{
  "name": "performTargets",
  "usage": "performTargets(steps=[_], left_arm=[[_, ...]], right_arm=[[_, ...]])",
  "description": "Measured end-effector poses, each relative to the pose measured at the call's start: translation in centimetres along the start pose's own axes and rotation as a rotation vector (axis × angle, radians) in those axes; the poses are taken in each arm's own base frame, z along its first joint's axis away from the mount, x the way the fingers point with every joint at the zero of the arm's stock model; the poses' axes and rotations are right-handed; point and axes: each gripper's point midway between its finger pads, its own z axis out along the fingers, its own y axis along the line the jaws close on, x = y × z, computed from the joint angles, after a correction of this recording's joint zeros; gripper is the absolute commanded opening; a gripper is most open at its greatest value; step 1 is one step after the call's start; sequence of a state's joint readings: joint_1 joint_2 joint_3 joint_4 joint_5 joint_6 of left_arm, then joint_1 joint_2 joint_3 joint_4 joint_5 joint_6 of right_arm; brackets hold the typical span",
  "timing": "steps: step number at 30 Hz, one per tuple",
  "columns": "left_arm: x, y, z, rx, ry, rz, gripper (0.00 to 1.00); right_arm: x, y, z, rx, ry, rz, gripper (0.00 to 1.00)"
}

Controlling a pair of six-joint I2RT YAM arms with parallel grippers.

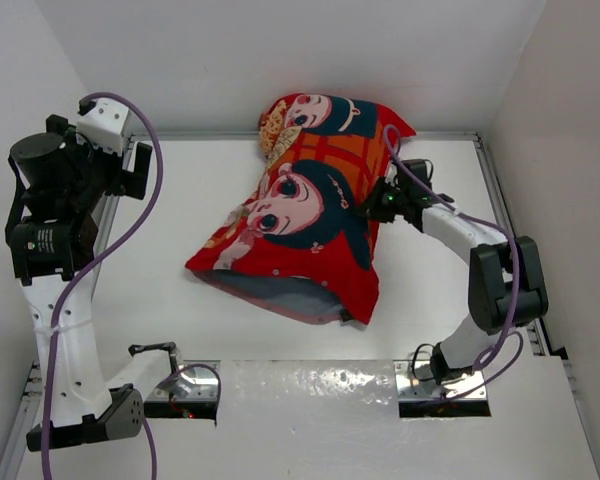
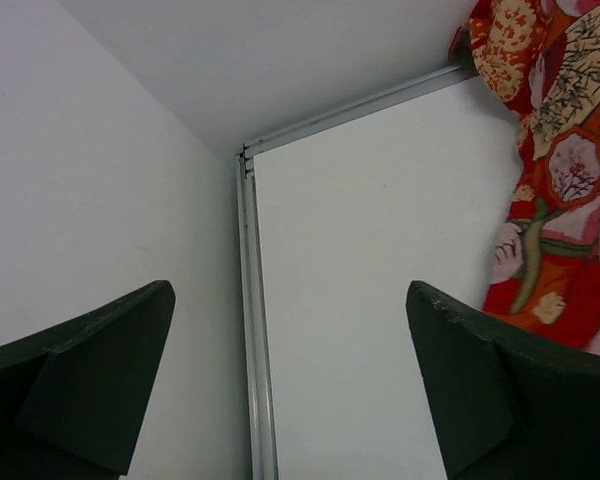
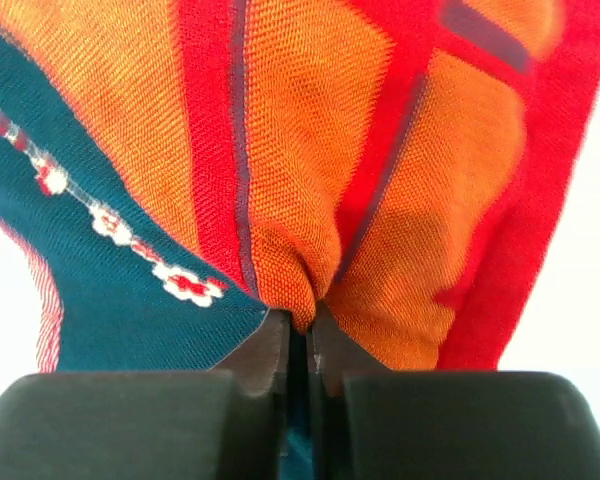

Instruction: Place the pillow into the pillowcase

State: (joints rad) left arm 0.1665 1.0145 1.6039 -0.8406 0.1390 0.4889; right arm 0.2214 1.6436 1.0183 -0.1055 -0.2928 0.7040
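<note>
pillowcase (image 3: pixel 280 150) pinched in right end effector (image 3: pixel 300 338)

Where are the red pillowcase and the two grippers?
pillowcase (image 1: pixel 310 215), top view, its printed middle.
right gripper (image 3: pixel 302 335), right wrist view, between its pinching fingertips.
left gripper (image 2: pixel 290 300), left wrist view, between its open fingertips.

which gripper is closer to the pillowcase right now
Right. The right gripper is shut on the pillowcase fabric along its right edge. The left gripper hangs open well off to the pillowcase's left, not touching it.
</note>
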Motion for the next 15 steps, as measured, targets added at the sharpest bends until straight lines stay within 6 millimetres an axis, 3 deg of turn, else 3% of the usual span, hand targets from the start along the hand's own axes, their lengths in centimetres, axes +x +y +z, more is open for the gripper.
performTargets(steps=[4,6,9,11,12,15], left_arm=[[0.3,0.0,0.1,0.000,0.008,0.003,1.00],[0.5,0.0,0.2,0.000,0.012,0.003,1.00],[0.6,-0.1,0.3,0.000,0.016,0.003,1.00],[0.7,-0.1,0.4,0.000,0.016,0.003,1.00],[0.7,-0.1,0.4,0.001,0.017,0.002,1.00],[0.7,-0.2,0.4,0.003,0.018,0.002,1.00]], right_arm=[[-1.6,-2.5,-1.6,0.015,-0.017,0.062,0.00],[-2.6,-3.4,-2.8,0.036,-0.027,0.046,0.05],[-4.6,-4.1,-4.3,0.085,-0.037,-0.030,0.27],[-5.9,-4.0,-5.2,0.109,-0.048,-0.091,0.56],[-6.3,-3.9,-5.6,0.117,-0.053,-0.113,0.65],[-6.8,-3.8,-6.6,0.135,-0.063,-0.174,0.83]])
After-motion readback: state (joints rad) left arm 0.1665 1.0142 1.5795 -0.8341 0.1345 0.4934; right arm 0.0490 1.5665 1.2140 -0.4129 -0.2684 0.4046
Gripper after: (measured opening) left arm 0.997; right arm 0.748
